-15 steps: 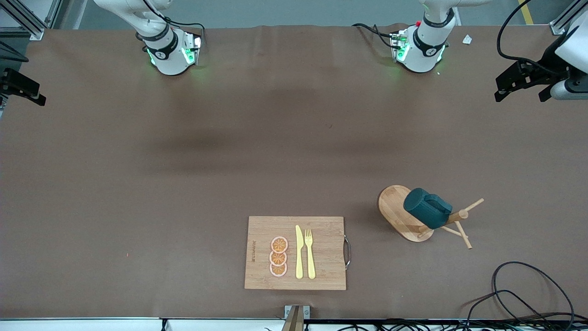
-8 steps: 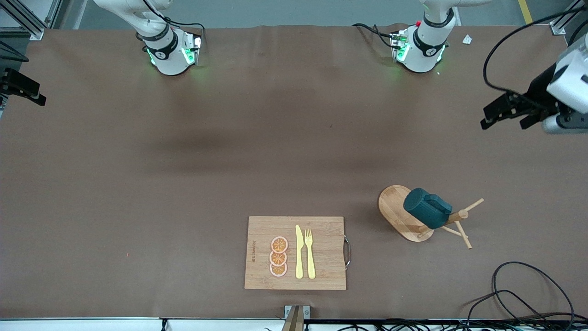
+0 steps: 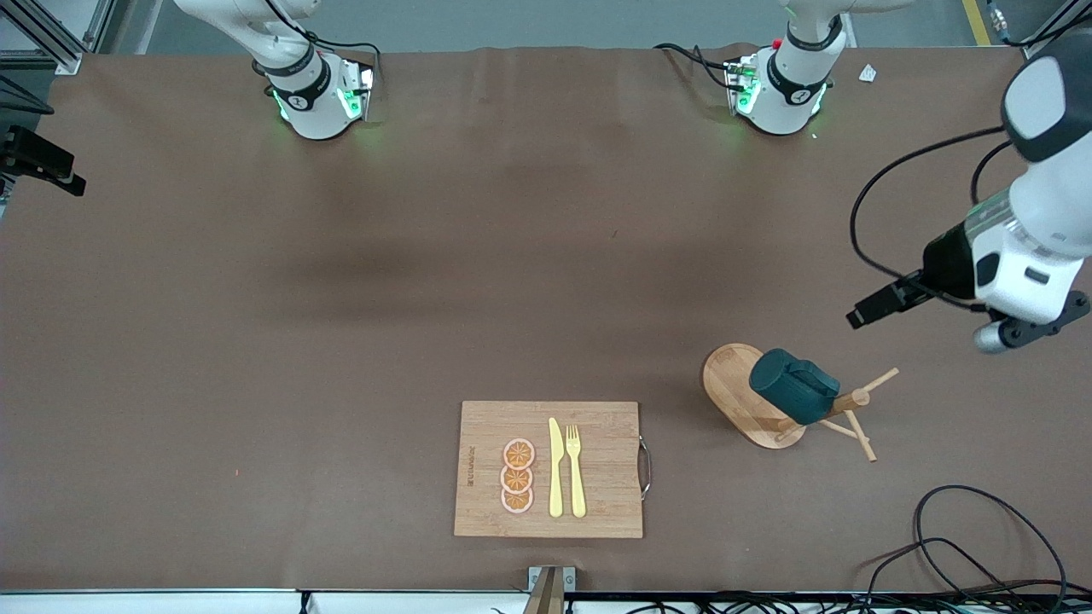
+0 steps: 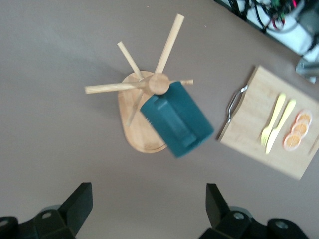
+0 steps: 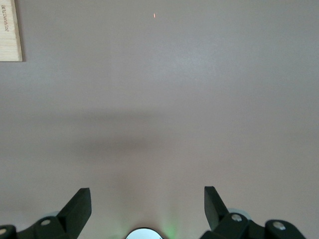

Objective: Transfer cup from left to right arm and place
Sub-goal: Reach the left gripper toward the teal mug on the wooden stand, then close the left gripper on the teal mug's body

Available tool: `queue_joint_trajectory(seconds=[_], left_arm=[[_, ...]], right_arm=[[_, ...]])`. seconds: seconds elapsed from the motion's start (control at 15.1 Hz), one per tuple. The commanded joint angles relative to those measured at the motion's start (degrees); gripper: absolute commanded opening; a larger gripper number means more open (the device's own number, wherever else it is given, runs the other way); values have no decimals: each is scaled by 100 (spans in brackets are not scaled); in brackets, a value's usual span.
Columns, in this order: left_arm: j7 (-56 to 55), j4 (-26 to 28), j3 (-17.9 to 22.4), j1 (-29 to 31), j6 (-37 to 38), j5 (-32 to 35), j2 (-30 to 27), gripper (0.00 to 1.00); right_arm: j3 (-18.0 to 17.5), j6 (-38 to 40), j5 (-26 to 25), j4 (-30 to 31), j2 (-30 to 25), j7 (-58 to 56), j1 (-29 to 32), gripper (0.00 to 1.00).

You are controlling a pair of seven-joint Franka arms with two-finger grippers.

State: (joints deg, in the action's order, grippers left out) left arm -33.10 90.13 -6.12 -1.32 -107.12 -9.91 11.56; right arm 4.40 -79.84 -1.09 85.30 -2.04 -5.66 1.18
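Brown table (image 3: pixel 341 341) | cup (image 3: pixel 793 386) on rack (image 3: pixel 751 405) | left tool (image 4: pixel 149 211) spread, seemingly above | right tool (image 5: pixel 148 209) spread

The cup (image 3: pixel 793 386) before me is a small dark teal cylinder with a small side handle, hung tilted on a peg of a wooden mug tree (image 3: pixel 840 407) whose oval base (image 3: pixel 732 388) rests on the worktop (image 3: pixel 341 341). It sits toward my left arm's end of the worktop, beside the cutting board (image 3: pixel 597 473). Its closed bottom faces the front camera; its inside is hidden.
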Motion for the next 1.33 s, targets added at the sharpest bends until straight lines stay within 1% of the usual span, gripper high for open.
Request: queue_joint_trajectory(seconds=[0.0,0.2,0.33,0.46,0.6,0.86,1.26], left_arm=[[-984,-75,-12,-140,-448,-152,311,100],[-1725,-84,-12,-290,-783,-337,601,100],[-1858,-92,-12,-281,-801,-354,794,100],[-1963,-84,-12,-246,-801,-433,865,100],[-2191,-75,-12,-202,-793,-757,962,100],[-2280,-66,-3,-123,-792,-820,1111,100],[-2271,-101,-3,-97,-898,-1119,1340,100]], right_arm=[[-80,-32,-93,171,-192,13,75,100],[-80,-32,-93,171,-192,13,75,100],[-80,-32,-93,171,-192,13,75,100],[-89,-32,-93,171,-192,13,75,100],[-89,-32,-93,171,-192,13,66,100],[-89,-32,-93,171,-192,13,66,100],[-89,-32,-93,171,-192,13,75,100]])
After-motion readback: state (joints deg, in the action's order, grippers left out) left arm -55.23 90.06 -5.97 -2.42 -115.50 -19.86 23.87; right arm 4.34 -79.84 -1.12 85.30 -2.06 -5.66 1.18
